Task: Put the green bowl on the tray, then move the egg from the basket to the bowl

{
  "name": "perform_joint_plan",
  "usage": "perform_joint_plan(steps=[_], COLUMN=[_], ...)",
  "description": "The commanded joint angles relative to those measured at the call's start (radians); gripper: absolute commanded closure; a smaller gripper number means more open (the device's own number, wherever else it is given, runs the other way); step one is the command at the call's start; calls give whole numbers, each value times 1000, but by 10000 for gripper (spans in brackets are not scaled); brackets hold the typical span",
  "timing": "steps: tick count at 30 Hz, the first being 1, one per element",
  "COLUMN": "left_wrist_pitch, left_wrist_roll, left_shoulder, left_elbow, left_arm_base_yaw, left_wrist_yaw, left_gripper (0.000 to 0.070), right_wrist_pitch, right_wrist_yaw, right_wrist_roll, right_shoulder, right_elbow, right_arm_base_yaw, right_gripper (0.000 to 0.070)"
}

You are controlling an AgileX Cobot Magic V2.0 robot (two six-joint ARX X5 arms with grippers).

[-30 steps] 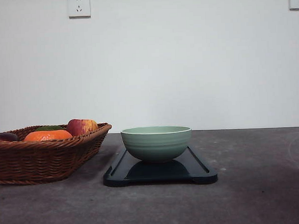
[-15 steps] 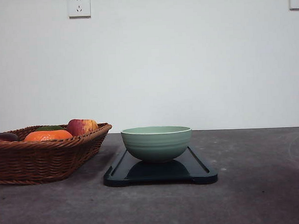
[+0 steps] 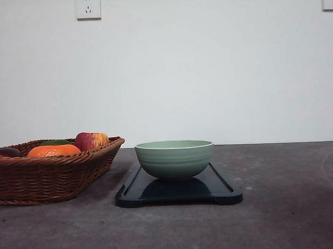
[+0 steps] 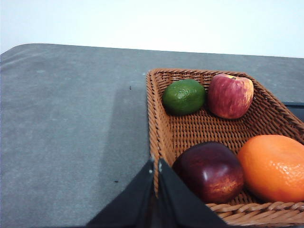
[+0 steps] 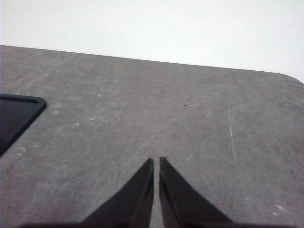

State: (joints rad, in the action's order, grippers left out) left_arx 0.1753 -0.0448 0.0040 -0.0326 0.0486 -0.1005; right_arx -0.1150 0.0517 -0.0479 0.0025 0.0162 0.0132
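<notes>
Two pincers, left pincer (image 4: 156, 164) and right pincer (image 5: 156, 160), tips pressed together, holding nothing. Green bowl (image 3: 175, 159) already centred on tray (image 3: 223, 192). Basket (image 3: 53, 175) at bowl's 9 o'clock; egg unclear among fruit, transfer pending.

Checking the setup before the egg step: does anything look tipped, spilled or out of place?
Nothing stands out. The green bowl sits upright on the tray, and the basket stands level beside it with its fruit inside. Nothing is spilled on the table. I can't pick out the egg.
</notes>
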Motion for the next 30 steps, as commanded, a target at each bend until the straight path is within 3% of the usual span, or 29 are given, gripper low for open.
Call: perform_joint_plan(steps=[1,30], left_wrist_pitch=[9,9], left_wrist_roll=[3,3], left_shoulder=[-1,-1], left_elbow=[19,19], left_arm_base_yaw=[2,2], left_wrist_yaw=[3,3], left_gripper=[700,700], right_wrist_pitch=[12,12], right_wrist_yaw=[-1,-1], right_wrist_roll=[10,10], right_shoulder=[1,1], right_elbow=[-4,-4], right_arm_base_yaw=[0,0], right_gripper=[687,687])
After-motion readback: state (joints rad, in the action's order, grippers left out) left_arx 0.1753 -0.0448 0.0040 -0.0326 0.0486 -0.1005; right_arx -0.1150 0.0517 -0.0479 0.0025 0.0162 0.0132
